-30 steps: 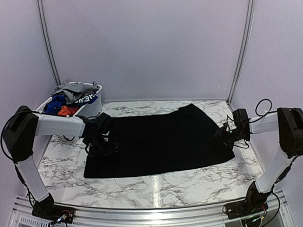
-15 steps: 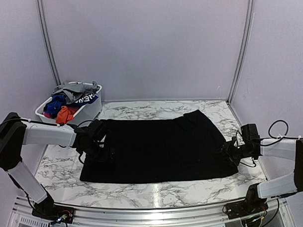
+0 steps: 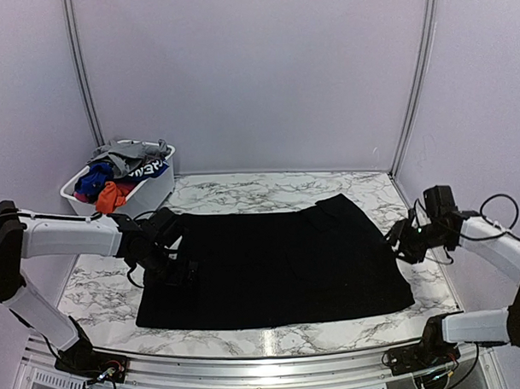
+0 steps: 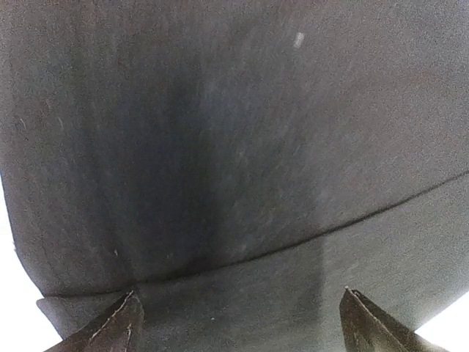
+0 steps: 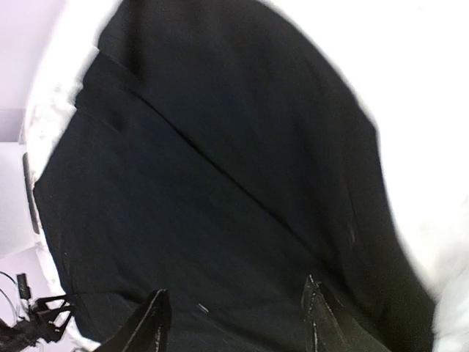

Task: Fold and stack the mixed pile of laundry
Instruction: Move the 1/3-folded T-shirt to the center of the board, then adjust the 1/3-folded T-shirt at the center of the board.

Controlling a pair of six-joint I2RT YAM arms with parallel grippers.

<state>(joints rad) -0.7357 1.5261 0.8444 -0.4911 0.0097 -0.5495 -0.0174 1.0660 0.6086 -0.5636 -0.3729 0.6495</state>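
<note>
**Both arms low at the garment's ends**

The left arm reaches out flat, and the left gripper (image 3: 177, 267) is spread wide over the black garment (image 3: 284, 262) directly beneath it. The right arm bends inward. The right gripper (image 3: 400, 241) hovers just beside the opposite edge, fingers apart and empty.

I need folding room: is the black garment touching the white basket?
Apart. The top view shows a strip of marble table between the black garment and the white basket.
</note>
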